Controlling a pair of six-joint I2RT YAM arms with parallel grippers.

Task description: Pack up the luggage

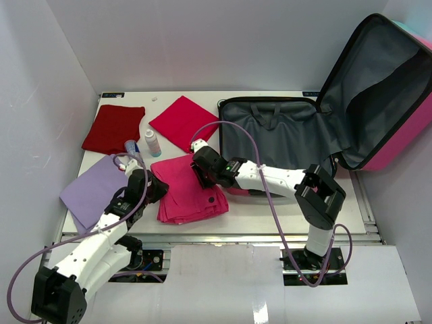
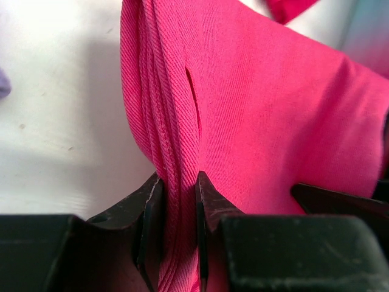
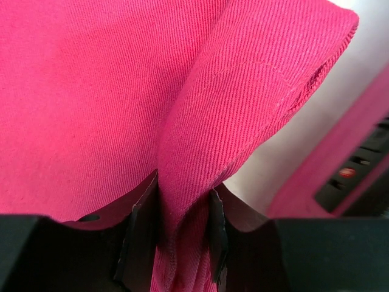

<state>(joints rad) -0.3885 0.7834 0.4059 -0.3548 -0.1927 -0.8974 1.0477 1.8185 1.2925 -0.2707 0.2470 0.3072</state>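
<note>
Over the near table (image 1: pixel 270 214), the left gripper (image 2: pixel 179 181) and the right gripper (image 3: pixel 185 185) each clamp the folded pink cloth (image 1: pixel 192 202), left of the open luggage (image 1: pixel 283 131).

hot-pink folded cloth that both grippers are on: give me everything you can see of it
The pink cloth is hot-pink woven fabric with a fine twill rib and stitched hems, folded into several layers. It is held up over the white table, front centre, between the lavender cloth and the open luggage. The left gripper pinches its stacked left edge. The right gripper pinches a hemmed corner on its right side, bunched up into a raised fold.
</note>
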